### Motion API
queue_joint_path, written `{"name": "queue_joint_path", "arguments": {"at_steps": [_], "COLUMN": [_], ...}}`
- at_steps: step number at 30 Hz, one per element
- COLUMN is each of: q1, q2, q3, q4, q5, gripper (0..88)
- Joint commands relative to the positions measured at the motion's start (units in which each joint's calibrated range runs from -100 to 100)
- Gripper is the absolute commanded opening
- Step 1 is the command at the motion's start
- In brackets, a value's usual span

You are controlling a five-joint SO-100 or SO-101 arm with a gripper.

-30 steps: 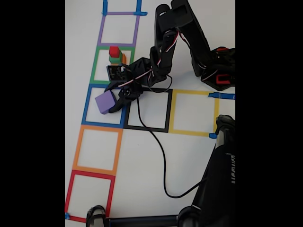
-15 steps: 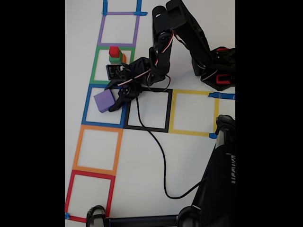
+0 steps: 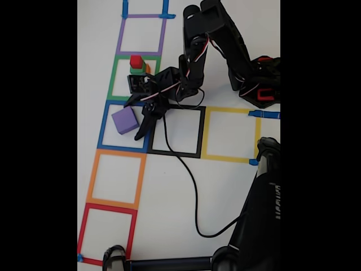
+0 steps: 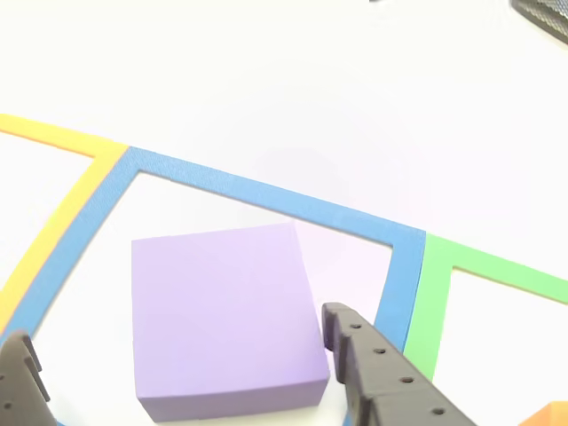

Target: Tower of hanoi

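One cube, the purple cube (image 3: pixel 124 120), now sits released inside the blue tape square (image 3: pixel 105 125), since the gripper (image 3: pixel 143 125) has opened its jaws apart, so this move looks finished.

In the fixed view the arm's black parts cover most of the orange cube (image 3: pixel 147 69) — just a thin orange edge peeks out beside the green cube (image 3: pixel 137 70). In the other view, the bottom edge cuts off both gripper fingers (image 4: pixel 373 368), but their tips show, standing wide apart on either side of the purple cube. A tiny orange corner (image 4: pixel 550 415) pokes in at the bottom right — too little shows to tell what it is. The purple cube (image 4: pixel 222 315) looks sharp and clear there.
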Motion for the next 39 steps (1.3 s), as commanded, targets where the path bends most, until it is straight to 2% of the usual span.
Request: {"name": "queue_joint_path", "arguments": {"at_steps": [1,3,8,13,19,23,29,39], "q1": [-1.76,-2.43,-2.43,-0.04,6.39,12.62,22.11,30.55], "q2": [-10.13,-15.05,-29.34,-47.91,-68.10,-77.14,-83.60,-71.73], "q3": [0.61,0.52,0.07,-1.02,-6.84,-13.75,-27.66,-67.30], "q4": [2.84,6.97,20.57,45.18,80.00,99.11,119.27,144.62], "q5": [0.18,0.18,0.18,0.18,0.18,0.18,0.18,0.18], "gripper": [37.4,33.4,16.6,8.2,4.4,1.3,1.1,1.1]}}
